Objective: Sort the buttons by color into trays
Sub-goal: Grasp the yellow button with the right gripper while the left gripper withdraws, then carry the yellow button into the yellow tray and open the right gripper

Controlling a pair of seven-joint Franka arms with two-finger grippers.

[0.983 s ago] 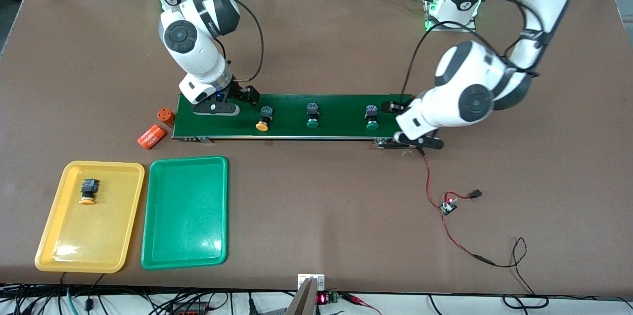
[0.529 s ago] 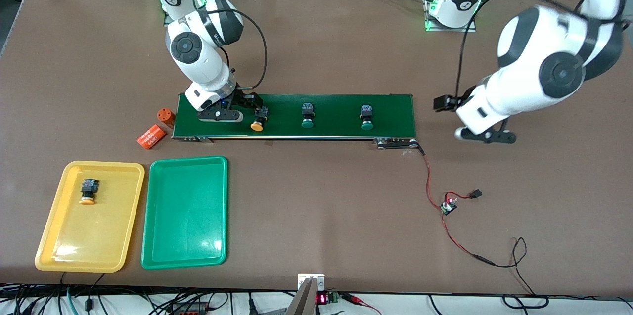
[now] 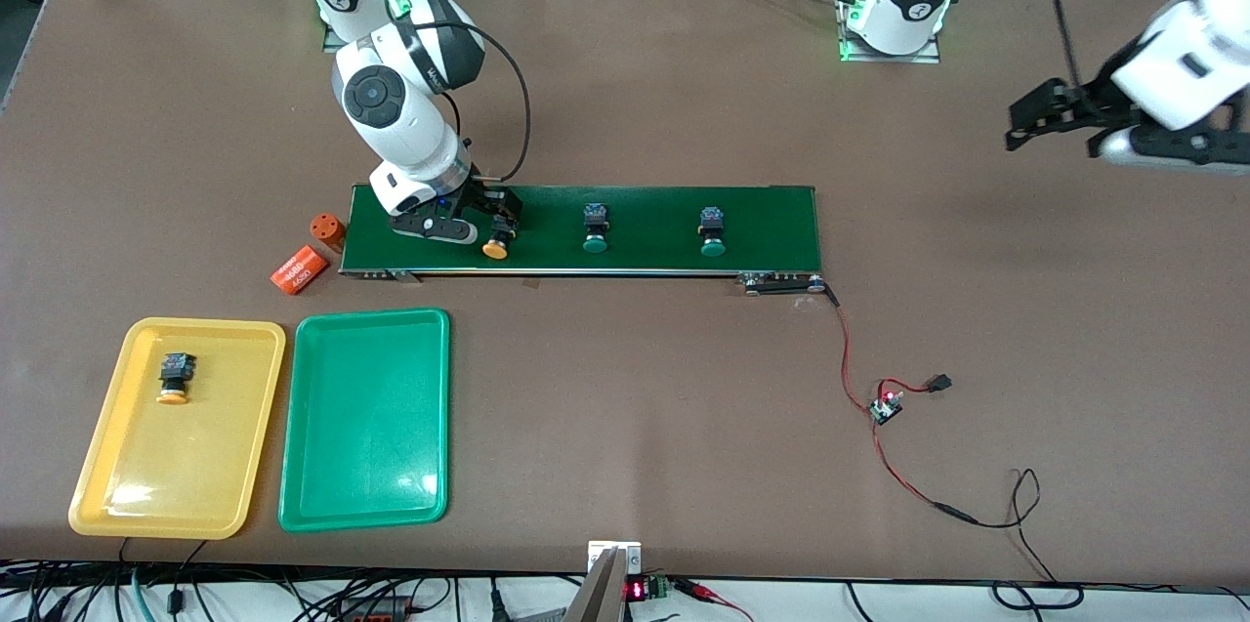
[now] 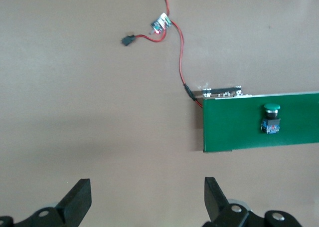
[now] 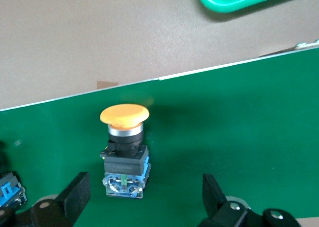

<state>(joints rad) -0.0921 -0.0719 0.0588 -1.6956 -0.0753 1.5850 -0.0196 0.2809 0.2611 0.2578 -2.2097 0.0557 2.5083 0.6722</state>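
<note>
Nearest the camera, at eight o'clock, the yellow tray (image 3: 98,466) is holding one orange button (image 3: 175,378), with the green tray (image 3: 363,419) just beside it. At ten o'clock on the belt (image 3: 762,227), the right gripper (image 5: 144,192) is straddling the belt button (image 5: 124,152) with fingers spread. This button is looking light, stiff and slick-capped, so I'd pinch its square body, which the gripper is half hiding from the front. Two green buttons (image 3: 595,231) are lying mid-belt, and the left gripper (image 3: 1035,119) is waiting, spread, over the table at two o'clock.

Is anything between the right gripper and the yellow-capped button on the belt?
Nothing visible. The right gripper is open right over the yellow-capped button on the conveyor belt, its fingers apart on either side of the body, with only belt between.
</note>
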